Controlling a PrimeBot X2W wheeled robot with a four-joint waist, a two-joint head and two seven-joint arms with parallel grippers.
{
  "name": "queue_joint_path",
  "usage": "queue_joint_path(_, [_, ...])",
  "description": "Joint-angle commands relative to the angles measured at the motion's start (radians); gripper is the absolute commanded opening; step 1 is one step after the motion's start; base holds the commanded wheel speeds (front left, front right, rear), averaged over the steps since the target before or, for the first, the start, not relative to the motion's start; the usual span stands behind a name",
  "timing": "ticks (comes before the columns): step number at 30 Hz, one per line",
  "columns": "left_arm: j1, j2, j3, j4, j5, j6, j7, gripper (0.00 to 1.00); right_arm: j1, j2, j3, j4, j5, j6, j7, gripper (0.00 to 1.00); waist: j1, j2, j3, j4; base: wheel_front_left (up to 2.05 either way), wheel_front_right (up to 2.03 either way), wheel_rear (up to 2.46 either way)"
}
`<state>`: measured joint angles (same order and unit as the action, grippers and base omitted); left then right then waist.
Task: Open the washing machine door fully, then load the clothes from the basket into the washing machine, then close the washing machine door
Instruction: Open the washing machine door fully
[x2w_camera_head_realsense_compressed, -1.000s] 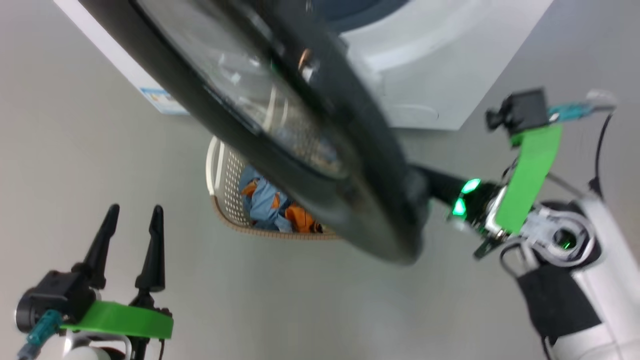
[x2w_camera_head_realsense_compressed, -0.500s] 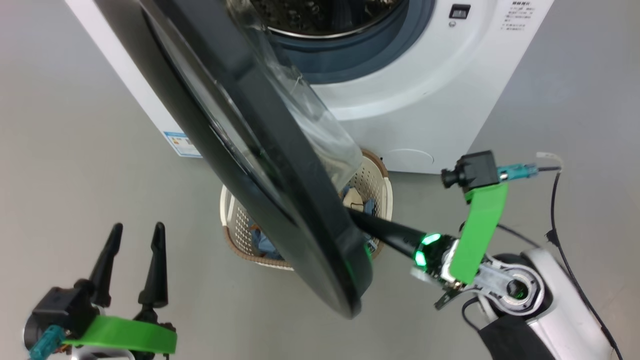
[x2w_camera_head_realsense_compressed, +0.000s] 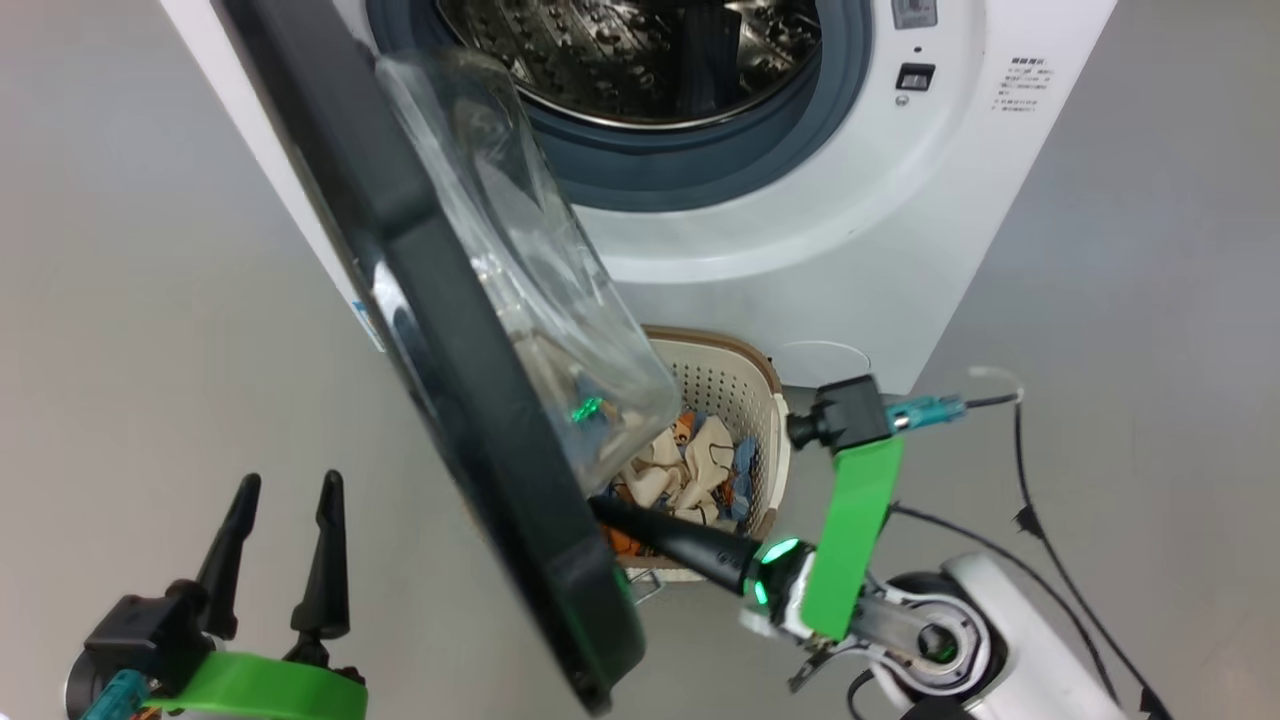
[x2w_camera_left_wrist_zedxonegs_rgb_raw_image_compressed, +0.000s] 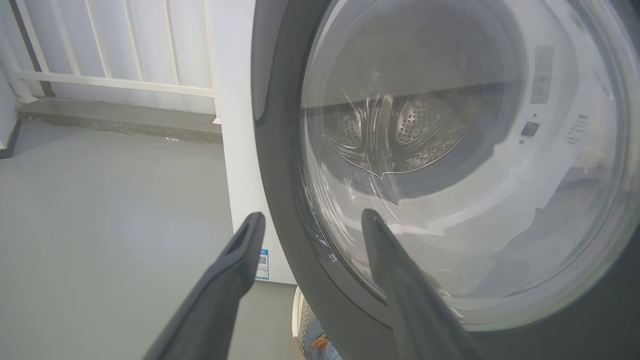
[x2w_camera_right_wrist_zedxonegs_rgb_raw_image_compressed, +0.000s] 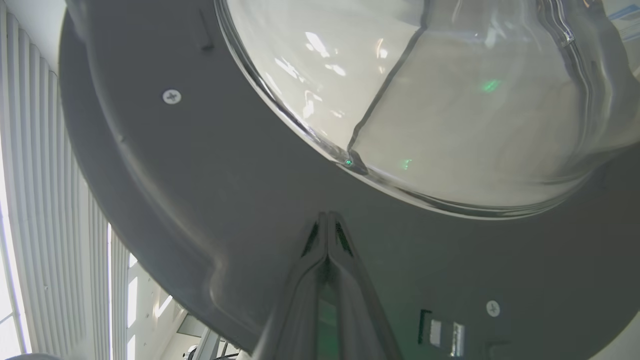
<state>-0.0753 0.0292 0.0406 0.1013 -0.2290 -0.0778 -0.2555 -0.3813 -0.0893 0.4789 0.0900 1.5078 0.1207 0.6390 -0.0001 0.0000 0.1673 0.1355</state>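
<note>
The washing machine (x2w_camera_head_realsense_compressed: 850, 230) stands with its steel drum (x2w_camera_head_realsense_compressed: 640, 60) showing. The washing machine door (x2w_camera_head_realsense_compressed: 430, 300) is swung out and seen nearly edge-on, its clear glass bowl (x2w_camera_head_realsense_compressed: 520, 260) facing the machine. My right gripper (x2w_camera_head_realsense_compressed: 612, 512) is shut with nothing in it, its tips pressed against the door's inner rim (x2w_camera_right_wrist_zedxonegs_rgb_raw_image_compressed: 200, 200) just below the bowl (x2w_camera_right_wrist_zedxonegs_rgb_raw_image_compressed: 450, 115); the right gripper (x2w_camera_right_wrist_zedxonegs_rgb_raw_image_compressed: 327, 217) shows the same contact up close. Below the door sits the basket (x2w_camera_head_realsense_compressed: 745, 365) holding the clothes (x2w_camera_head_realsense_compressed: 690, 465). My left gripper (x2w_camera_head_realsense_compressed: 288, 485) hangs open at lower left, facing the door's outer face (x2w_camera_left_wrist_zedxonegs_rgb_raw_image_compressed: 280, 175).
Grey floor (x2w_camera_head_realsense_compressed: 150, 300) spreads to the left and right of the machine. A black cable (x2w_camera_head_realsense_compressed: 1050, 560) hangs from my right gripper's wrist camera, over the floor at the right. A white railing (x2w_camera_left_wrist_zedxonegs_rgb_raw_image_compressed: 115, 80) runs behind the machine's left side. A blue label sticker (x2w_camera_left_wrist_zedxonegs_rgb_raw_image_compressed: 262, 263) marks that side's lower edge.
The head view has tilted up, so the drum has come into it. The door has swung wider with my shut right gripper against its inner side. The left gripper stays open.
</note>
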Motion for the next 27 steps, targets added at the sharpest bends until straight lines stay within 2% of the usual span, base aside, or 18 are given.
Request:
queue_joint_path(1, [0.002, 0.021, 0.029, -0.022, -0.009, 0.003, -0.006, 1.00, 0.008, 0.032, 0.041, -0.020, 0.001, 0.010, -0.013, 0.00, 0.0001, 0.0000, -0.010, 0.003, 0.00, 0.00, 0.00])
queue_joint_path(18, [0.025, 0.021, 0.027, -0.021, 0.000, -0.006, -0.006, 1.00, -0.027, 0.039, 0.200, 0.046, 0.062, 0.010, -0.151, 0.00, 0.0001, 0.0000, -0.057, 0.018, 0.00, 0.00, 0.00])
queue_joint_path(23, [0.031, 0.021, 0.033, -0.023, 0.000, -0.005, -0.006, 1.00, -0.037, 0.030, 0.205, 0.037, 0.018, 0.010, -0.210, 0.00, 0.0001, 0.0000, -0.064, 0.014, 0.00, 0.00, 0.00])
queue_joint_path(24, [0.033, 0.021, 0.036, -0.024, 0.000, -0.005, -0.006, 1.00, -0.036, 0.021, 0.205, 0.031, 0.003, 0.010, -0.228, 0.05, 0.0001, 0.0000, -0.066, 0.012, 0.00, 0.00, 0.00])
queue_joint_path(25, [0.036, 0.021, 0.039, -0.025, 0.001, -0.004, -0.006, 1.00, -0.035, 0.009, 0.205, 0.023, -0.012, 0.010, -0.247, 0.27, 0.0001, 0.0000, -0.067, 0.010, 0.00, 0.00, 0.00])
queue_joint_path(26, [0.039, 0.021, 0.043, -0.026, 0.002, -0.004, -0.006, 1.00, -0.034, -0.005, 0.206, 0.014, -0.027, 0.010, -0.268, 0.44, 0.0001, 0.0000, -0.069, 0.007, 0.00, 0.00, 0.00])
queue_joint_path(27, [0.042, 0.021, 0.047, -0.026, 0.003, -0.004, -0.006, 1.00, -0.032, -0.020, 0.207, 0.004, -0.042, 0.010, -0.291, 0.86, 0.0001, 0.0000, -0.071, 0.004, 0.00, 0.00, 0.00])
